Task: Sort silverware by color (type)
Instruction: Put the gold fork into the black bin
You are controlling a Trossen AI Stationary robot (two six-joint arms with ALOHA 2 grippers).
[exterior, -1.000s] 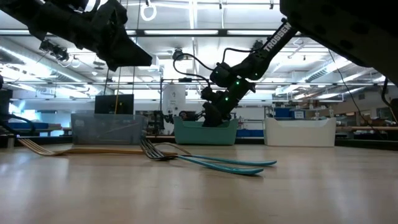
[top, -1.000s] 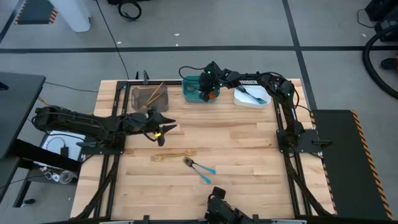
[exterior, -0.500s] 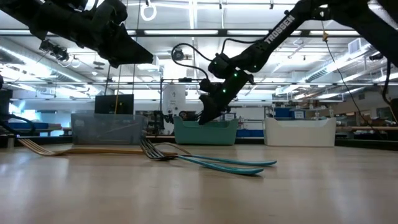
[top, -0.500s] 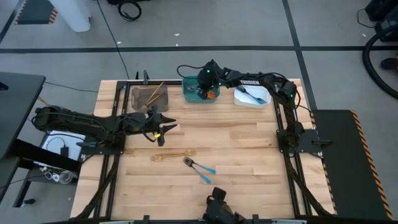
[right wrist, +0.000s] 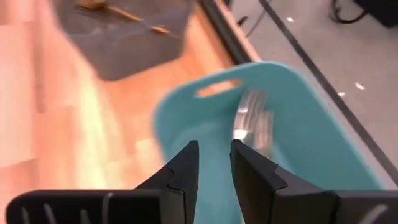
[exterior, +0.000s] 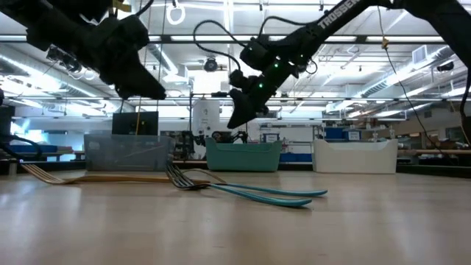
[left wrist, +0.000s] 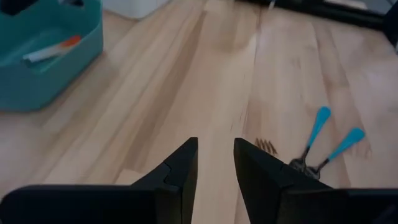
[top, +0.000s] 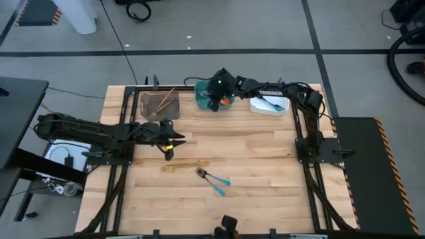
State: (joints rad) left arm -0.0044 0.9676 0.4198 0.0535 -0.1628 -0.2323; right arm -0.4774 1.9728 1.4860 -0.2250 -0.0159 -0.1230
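Four pieces of silverware lie flat on the table: two gold forks, head to tail, and two blue-handled pieces [top: 214, 180] [left wrist: 323, 140], crossed over each other. Orange-handled silverware [left wrist: 53, 50] rests in the teal bin [top: 199, 87]; its silver fork heads [right wrist: 252, 124] show in the right wrist view. My right gripper [top: 213, 103] [right wrist: 214, 146] hovers open over the bin's left end, with nothing between its fingers. My left gripper [top: 170, 149] [left wrist: 216, 146] hangs open above bare wood, behind the gold forks and tipped downward.
A grey bin [top: 159, 103] with gold pieces stands at the far left. A white bin [top: 269, 105] with dark pieces stands at the far right, with the teal bin between them. Bare wood spreads across the table's middle and right.
My right gripper has risen out of the teal bin and drifted toward the table's left. My left gripper has tipped its fingers further down toward the table, staying in place. The silverware on the table has not moved.
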